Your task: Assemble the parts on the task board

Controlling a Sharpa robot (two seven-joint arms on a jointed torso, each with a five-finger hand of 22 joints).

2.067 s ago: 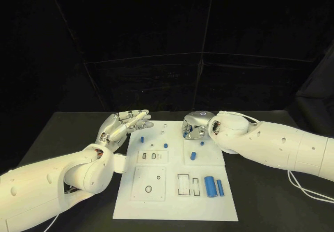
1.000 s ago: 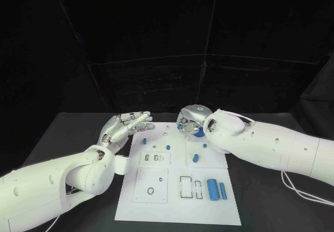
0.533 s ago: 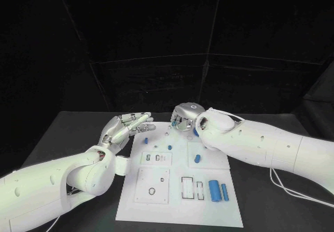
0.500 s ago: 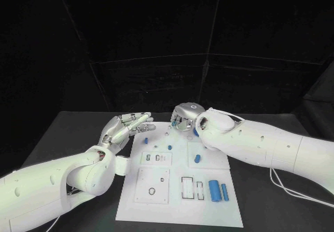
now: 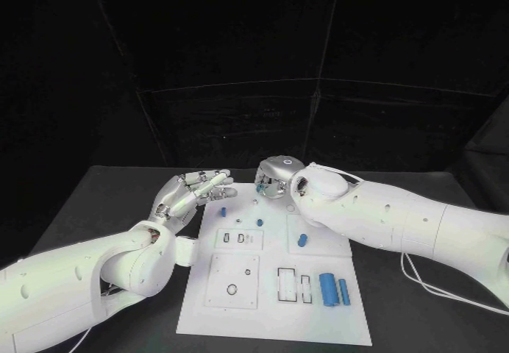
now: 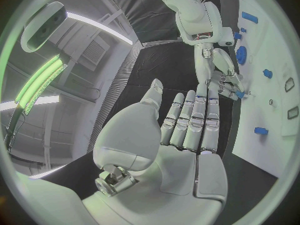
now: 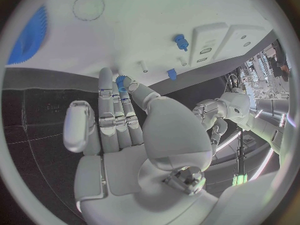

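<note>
Right robot hand (image 5: pixel 275 179) sits over the far edge of the task board (image 5: pixel 273 320), upper middle of the head frame, pinching a small blue part (image 7: pixel 122 82) between thumb and fingertip; other fingers bent. Left robot hand (image 5: pixel 191 190) hovers off the board's far-left corner, fingers straight and spread, holding nothing. Board lies centre on the black table (image 5: pixel 85 206). Two blue cylinders (image 5: pixel 328 287) lie lower right on the board, a small blue piece (image 5: pixel 302 240) mid-right, small blue pegs (image 5: pixel 223 212) upper left.
</note>
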